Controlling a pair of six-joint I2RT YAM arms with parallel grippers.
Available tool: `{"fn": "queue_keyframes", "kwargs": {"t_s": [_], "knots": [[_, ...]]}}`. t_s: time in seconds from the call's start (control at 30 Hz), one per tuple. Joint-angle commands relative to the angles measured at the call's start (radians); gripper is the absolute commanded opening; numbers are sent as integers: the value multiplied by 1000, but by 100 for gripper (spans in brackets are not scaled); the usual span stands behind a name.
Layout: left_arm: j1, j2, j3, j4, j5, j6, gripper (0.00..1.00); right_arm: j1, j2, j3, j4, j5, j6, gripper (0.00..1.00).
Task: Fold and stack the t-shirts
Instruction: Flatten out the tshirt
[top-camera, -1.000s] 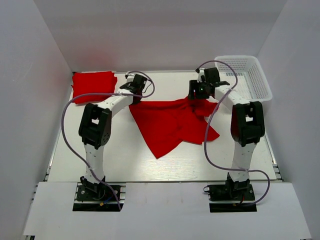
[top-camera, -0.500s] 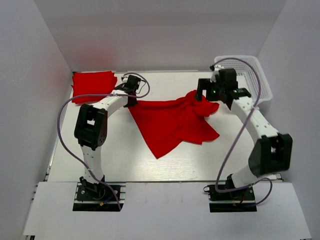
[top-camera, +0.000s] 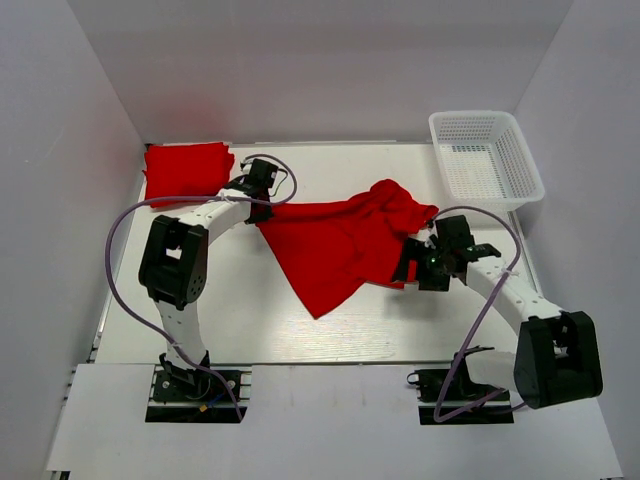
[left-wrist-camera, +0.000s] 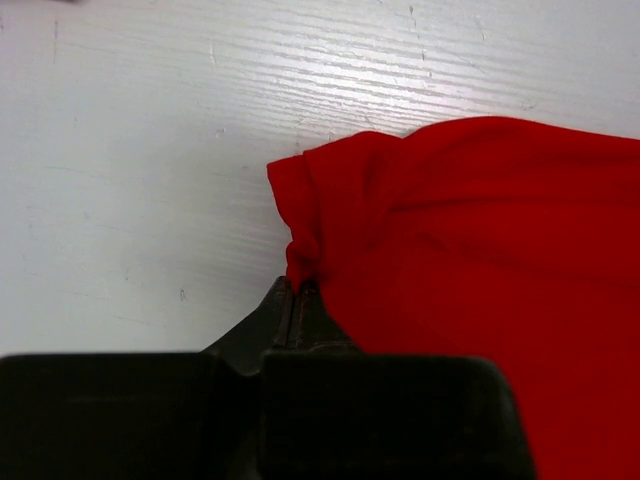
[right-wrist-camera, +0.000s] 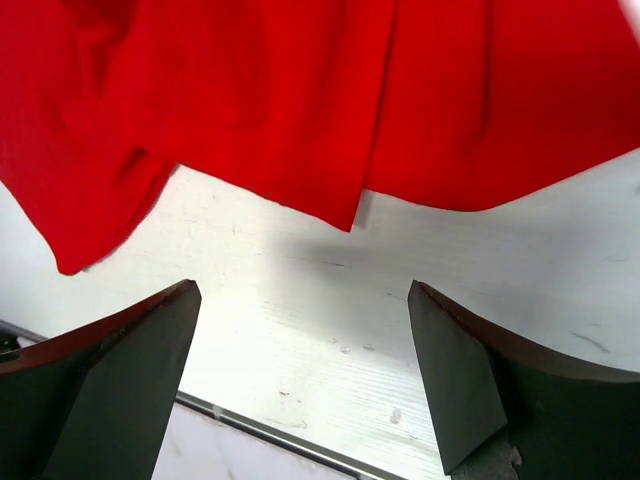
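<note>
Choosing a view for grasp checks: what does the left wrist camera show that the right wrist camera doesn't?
Left wrist only: the left gripper shut on a bunched corner of the red shirt.
Right wrist only: the right gripper open, fingers wide apart over bare table, holding nothing, with the shirt's loose edges lying just beyond them.
Both: the same red shirt on the white table.

Near strip: counter is lying bare in front of the cloth.
Middle: spread t-shirt is covering the counter (bunching high at its right).
Far corners: folded stack and basket are standing in the way.
</note>
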Motion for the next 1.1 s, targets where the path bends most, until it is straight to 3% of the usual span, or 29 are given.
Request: {"fn": "queue_keyframes", "kwargs": {"t_s": [0.0, 0.23, 0.33, 0.37, 0.43, 0.47, 0.5, 0.77, 1.0, 1.07], "knots": [[4, -80, -4, 33, 35, -7, 0, 7, 8, -41, 98, -79, 57, 90], [4, -80, -13, 33, 35, -7, 0, 6, 111, -69, 214, -76, 57, 82], [4, -89, -22, 33, 35, -7, 0, 4, 159, -62, 223, -57, 40, 74], [4, -89, -32, 33, 35, -7, 0, 4, 173, -60, 220, -48, 37, 62], [4, -89, -32, 33, 35, 2, 0, 6, 182, -59, 222, -56, 34, 51], [4, -89, -32, 33, 35, 2, 0, 9, 176, -59, 223, -57, 34, 38], [4, -89, -32, 33, 35, 2, 0, 7, 176, -66, 228, -68, 34, 35], [4, -89, -32, 33, 46, 2, 0, 4, 193, -83, 268, -59, 45, 32], [4, -99, -32, 33, 46, 2, 0, 1, 219, -63, 285, 4, 103, 42], [4, -108, -32, 33, 46, 2, 0, 3, 219, -63, 285, 10, 114, 31]]}}
